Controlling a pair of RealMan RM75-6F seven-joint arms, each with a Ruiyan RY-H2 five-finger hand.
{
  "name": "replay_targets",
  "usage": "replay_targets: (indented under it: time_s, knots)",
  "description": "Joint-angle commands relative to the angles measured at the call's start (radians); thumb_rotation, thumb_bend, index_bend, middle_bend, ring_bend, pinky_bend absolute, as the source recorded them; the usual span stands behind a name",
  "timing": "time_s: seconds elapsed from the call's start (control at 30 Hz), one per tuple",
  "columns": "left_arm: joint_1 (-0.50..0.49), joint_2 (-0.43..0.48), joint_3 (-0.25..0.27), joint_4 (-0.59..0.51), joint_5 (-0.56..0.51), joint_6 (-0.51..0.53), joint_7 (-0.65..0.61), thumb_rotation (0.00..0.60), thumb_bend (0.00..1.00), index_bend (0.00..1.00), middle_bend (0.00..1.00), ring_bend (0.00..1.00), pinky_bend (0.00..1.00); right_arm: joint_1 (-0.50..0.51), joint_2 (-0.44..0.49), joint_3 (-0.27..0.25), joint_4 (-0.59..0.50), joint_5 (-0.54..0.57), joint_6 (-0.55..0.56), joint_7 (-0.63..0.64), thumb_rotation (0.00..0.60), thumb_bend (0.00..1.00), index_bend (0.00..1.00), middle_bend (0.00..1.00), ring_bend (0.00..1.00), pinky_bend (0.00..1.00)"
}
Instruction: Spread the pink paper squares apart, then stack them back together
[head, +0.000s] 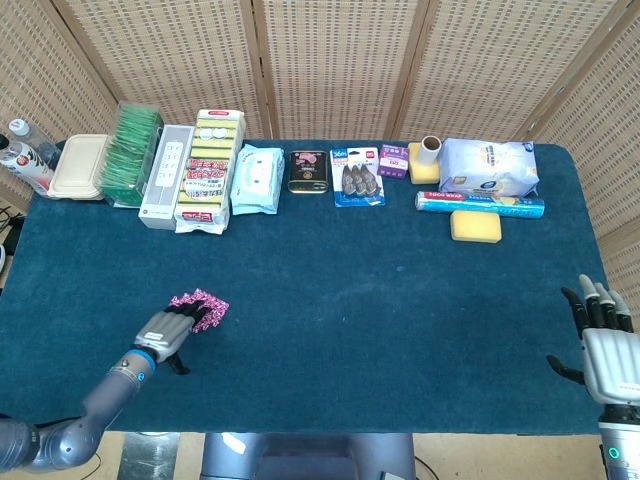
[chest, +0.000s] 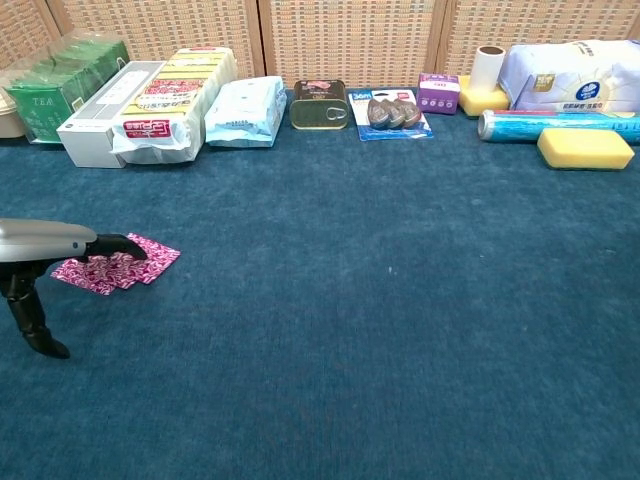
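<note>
The pink paper squares (chest: 120, 264) lie on the near left part of the blue table (head: 380, 300), well apart from the row of packages along the far edge, probably so there is open cloth around them for sliding the sheets out. In the chest view their corners show slightly offset, fanned a little toward the right, so the spreading step looks barely begun. The left hand (head: 172, 327) reaches in low from the near left with its fingers (chest: 118, 245) stretched nearly flat and close together, the tips resting on top of the right part of the pile; the thumb hangs down apart, on the near side. That reads as a flat press for pushing paper along the cloth, not a pinch: nothing is held, and most of the paper lies under and around the fingers. The right hand (head: 605, 340) waits at the near right edge, well apart from the squares, its fingers upright and apart, holding nothing.
</note>
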Motion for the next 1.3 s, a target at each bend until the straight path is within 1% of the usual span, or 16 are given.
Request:
replay_targets:
  time_s: [0.03,0.43,0.57,0.73,0.87,1.0,1.3]
  knots:
    - [-0.029,-0.024,-0.009,-0.02,-0.032,0.02,0.039,0.6,0.06,0.0,0.0,0.03,0.09,-0.002,0.003,0.0,-0.003,-0.001,0.002,0.005,0.6,0.0,0.1,0.0,0.0,0.0]
    - [-0.118,-0.081,-0.036,-0.071,-0.138,0.092,0.162,0.6,0.06,0.0,0.0,0.04,0.09,-0.003,0.016,0.0,-0.013,0.001,-0.001,0.023,0.6,0.0,0.1,0.0,0.0,0.0]
    - [-0.123,-0.07,-0.039,-0.103,-0.141,0.118,0.167,0.6,0.06,0.0,0.0,0.04,0.09,-0.005,0.019,-0.001,-0.016,0.001,0.001,0.028,0.6,0.0,0.1,0.0,0.0,0.0]
    - [-0.106,-0.039,-0.025,-0.117,-0.125,0.121,0.14,0.6,0.06,0.0,0.0,0.04,0.09,-0.006,0.02,-0.001,-0.019,-0.001,0.003,0.031,0.6,0.0,0.1,0.0,0.0,0.0]
    - [-0.09,-0.016,-0.012,-0.106,-0.112,0.107,0.111,0.6,0.06,0.0,0.0,0.04,0.09,-0.006,0.021,-0.001,-0.022,-0.002,0.003,0.032,0.6,0.0,0.1,0.0,0.0,0.0]
    - [-0.087,-0.029,-0.015,-0.056,-0.112,0.076,0.089,0.6,0.06,0.0,0.0,0.04,0.09,-0.008,0.026,-0.003,-0.027,-0.003,0.003,0.035,0.6,0.0,0.1,0.0,0.0,0.0]
    - [-0.107,-0.071,-0.014,-0.029,-0.137,0.06,0.108,0.6,0.06,0.0,0.0,0.04,0.09,-0.01,0.032,-0.003,-0.031,0.0,0.003,0.044,0.6,0.0,0.1,0.0,0.0,0.0]
